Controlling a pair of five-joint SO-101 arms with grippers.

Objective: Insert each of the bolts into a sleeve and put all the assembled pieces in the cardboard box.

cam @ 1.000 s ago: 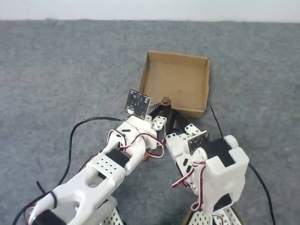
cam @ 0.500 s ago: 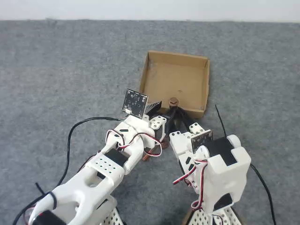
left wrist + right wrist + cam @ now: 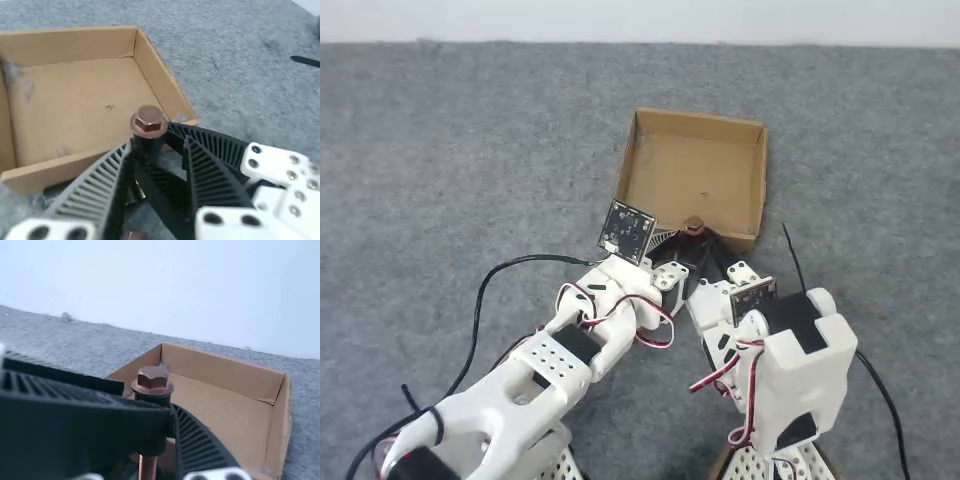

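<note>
Left hand: fingers spread. One ribbed finger lies against the sleeve; a gap shows between the sleeve and the other finger. Not clamping.

Right hand: closed on the sleeve. Its broad black finger crosses the near side of the sleeve and its second ribbed finger presses in from the far side.

Both hands meet tip to tip at the same piece. In the high view the two sets of black fingers converge on one spot, the left hand coming in from the left arm's side and the right hand from the right arm's.

Bolt: copper-coloured, hex head with flange. Stands upright in the black sleeve, with the head just above the fingertips of both hands. In the right wrist view the copper shank comes out below the right hand's broad finger.

Cardboard box: open top, shallow, brown. Sits on the tabletop directly beyond the fingertips of both hands. Its near wall runs just under and in front of the fingertips, and the bolt head sits about over that wall. Whether the piece is past the wall or short of it, I cannot tell.

Tabletop: grey, felt-like covering. A black cable from the left arm trails across it behind the left hand.
</note>
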